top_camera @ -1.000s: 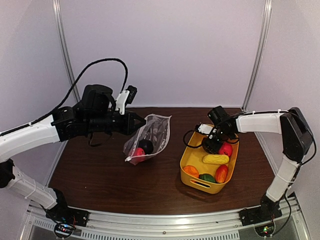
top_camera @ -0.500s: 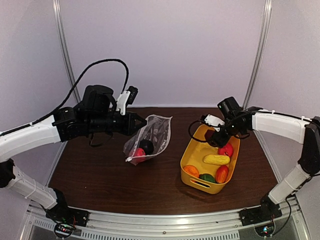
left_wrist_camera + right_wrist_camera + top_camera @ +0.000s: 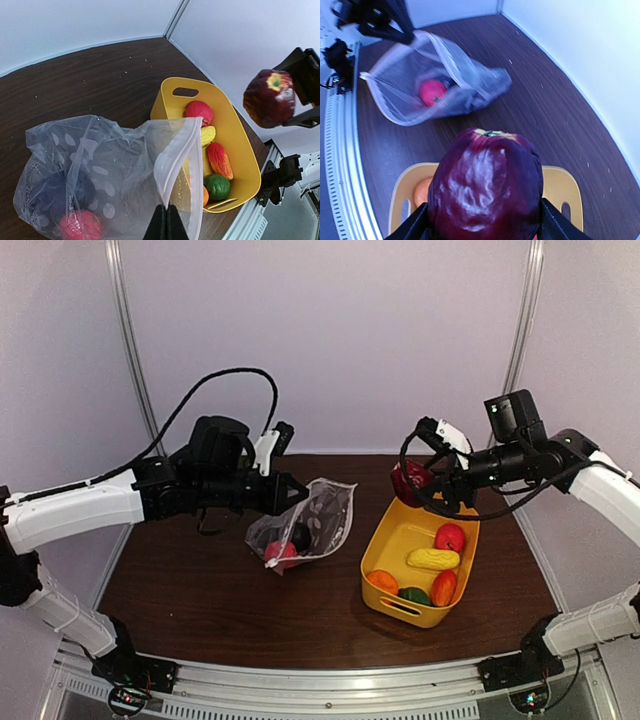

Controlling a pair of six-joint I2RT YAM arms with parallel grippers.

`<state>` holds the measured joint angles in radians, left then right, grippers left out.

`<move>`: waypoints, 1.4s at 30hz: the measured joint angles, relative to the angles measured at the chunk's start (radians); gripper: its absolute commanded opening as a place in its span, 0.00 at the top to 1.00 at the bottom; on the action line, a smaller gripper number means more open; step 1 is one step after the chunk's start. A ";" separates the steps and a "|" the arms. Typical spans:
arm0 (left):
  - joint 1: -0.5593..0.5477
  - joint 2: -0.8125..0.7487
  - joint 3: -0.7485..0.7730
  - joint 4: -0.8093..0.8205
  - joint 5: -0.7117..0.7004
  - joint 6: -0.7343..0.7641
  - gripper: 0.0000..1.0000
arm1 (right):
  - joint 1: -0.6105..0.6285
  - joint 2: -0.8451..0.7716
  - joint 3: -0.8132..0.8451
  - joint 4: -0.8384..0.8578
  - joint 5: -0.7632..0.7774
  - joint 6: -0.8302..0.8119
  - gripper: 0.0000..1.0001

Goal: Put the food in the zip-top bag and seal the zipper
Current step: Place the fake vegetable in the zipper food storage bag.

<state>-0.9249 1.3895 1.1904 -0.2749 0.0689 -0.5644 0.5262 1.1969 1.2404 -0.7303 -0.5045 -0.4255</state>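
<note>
Right gripper [image 3: 419,485] clamped on a glossy dark red toy apple [image 3: 485,180] above the far end of the yellow tub [image 3: 398,528]; left gripper [image 3: 165,223] pinched shut on the zip-top bag [image 3: 107,167] at its zipper [image 3: 176,159]
The bag was clear, crinkly, grey-dotted plastic, held up by the pale flat zipper strip at centre-left over the dark wood-grain table [image 3: 200,592], mouth gaping toward the right; a round pink-red piece [image 3: 80,225] and a dark purple piece [image 3: 64,192] sat inside. The smooth rectangular tub with handle slots held red, yellow, orange and green pieces
</note>
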 measured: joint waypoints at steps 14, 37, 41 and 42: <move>0.000 0.100 0.112 0.051 0.072 -0.072 1.00 | 0.193 0.220 0.224 0.059 -0.263 -0.007 0.44; -0.011 0.051 0.111 0.122 0.100 -0.131 1.00 | 0.229 0.428 0.289 0.118 -0.082 0.118 0.20; -0.011 0.035 0.091 0.124 0.092 -0.134 1.00 | 0.229 0.416 0.309 0.130 -0.144 0.138 0.11; -0.011 0.032 0.087 0.124 0.089 -0.133 1.00 | 0.229 0.408 0.309 0.131 -0.159 0.142 0.10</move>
<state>-0.9363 1.4212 1.2774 -0.1505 0.1581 -0.6975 0.7551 1.6051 1.5494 -0.5995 -0.6636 -0.2832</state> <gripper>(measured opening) 0.012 0.853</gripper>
